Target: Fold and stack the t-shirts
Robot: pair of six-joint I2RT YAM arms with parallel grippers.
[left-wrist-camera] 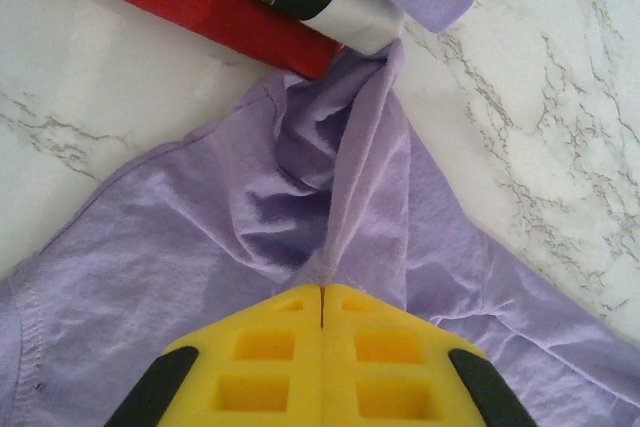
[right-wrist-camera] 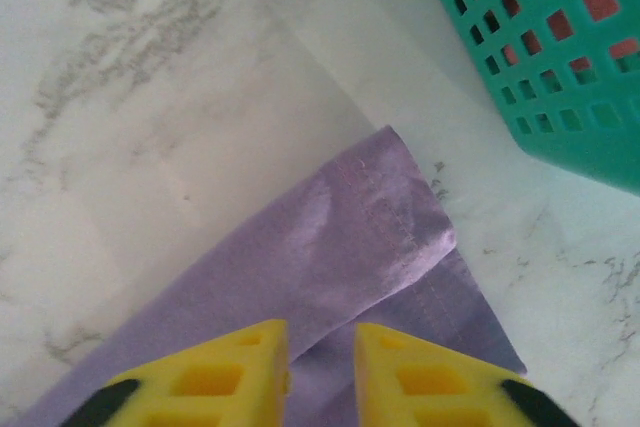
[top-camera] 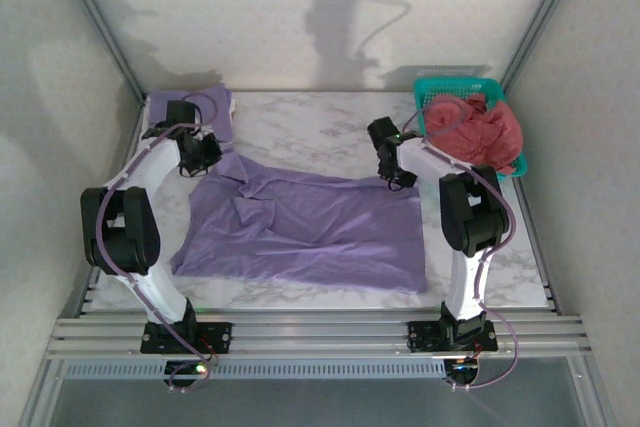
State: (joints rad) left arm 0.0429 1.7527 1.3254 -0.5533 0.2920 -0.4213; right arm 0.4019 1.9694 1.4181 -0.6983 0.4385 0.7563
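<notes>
Left claw (left-wrist-camera: 322, 292) tight on bunched lavender t-shirt (left-wrist-camera: 200, 217)

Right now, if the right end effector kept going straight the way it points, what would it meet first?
Probably the purple shirt: its hemmed corner lies just ahead of the right end effector. Past it is bare marble table; the teal basket sits off to the right of that line.

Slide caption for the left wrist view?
Left gripper shut on the lavender t-shirt, its fabric bunched on the marble table.
</notes>
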